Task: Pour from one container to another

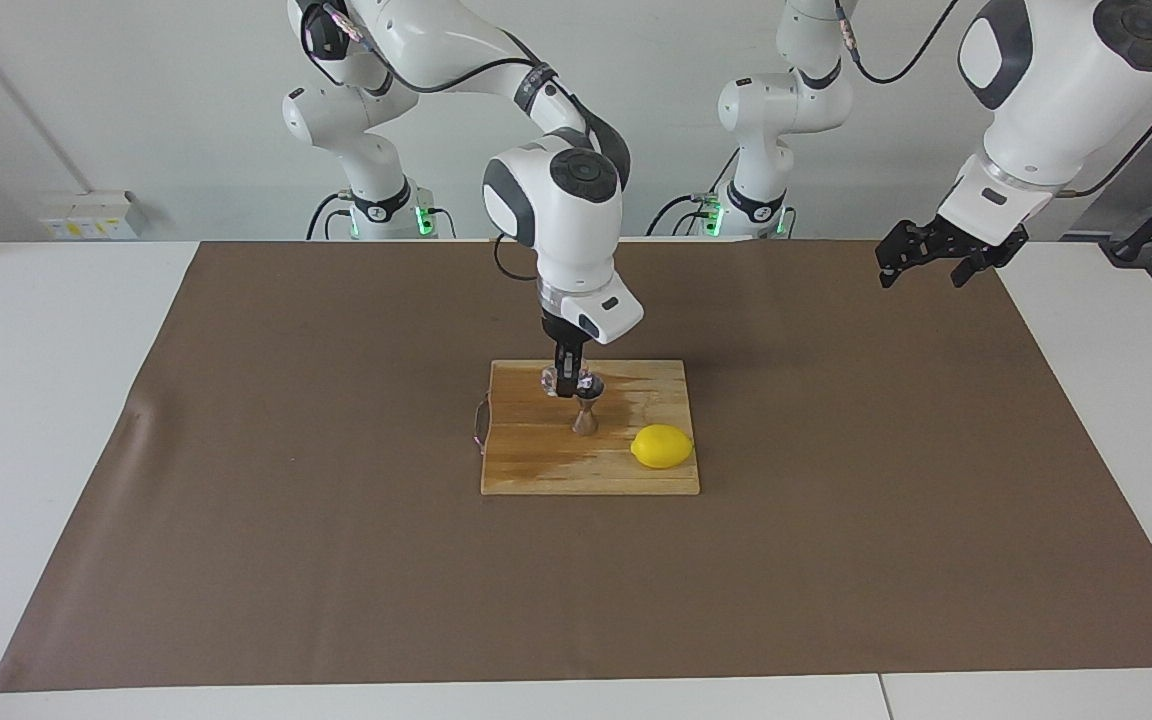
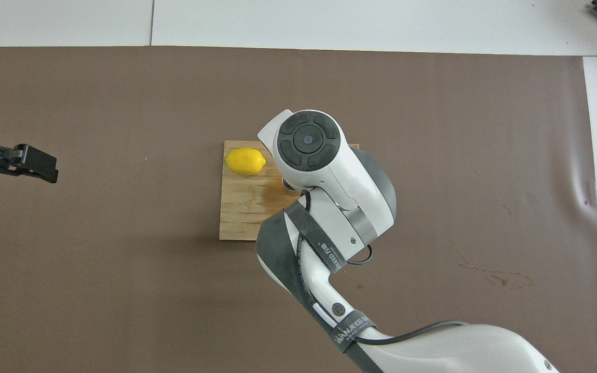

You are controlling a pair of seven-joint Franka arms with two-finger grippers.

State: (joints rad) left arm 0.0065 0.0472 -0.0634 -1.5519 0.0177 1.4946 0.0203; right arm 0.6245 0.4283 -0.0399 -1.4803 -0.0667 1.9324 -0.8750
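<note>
We're mid-pour: right claw (image 1: 567, 388) clamps the cup (image 1: 566, 380) over the jigger (image 1: 585, 416), which stands upright on the board (image 1: 536, 470) near the lemon (image 1: 662, 446), long axis vertical. Cup tilt unclear. Next we likely level it and set it down. Left claw (image 1: 939, 257) waits, jaws spread, over the worktop (image 1: 236, 500).

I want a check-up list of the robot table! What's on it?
Surface: brown mat on a white table; wooden board with a darker stain.
Job's things: glass cup held over the steel jigger, which stands on the board.
Clutter: lemon on the board, beside the jigger.
Grippers: right gripper shut on the cup; left gripper waits open in the air over the mat's edge.
Cables: black cables on the arms.
Surroundings: white wall.
</note>
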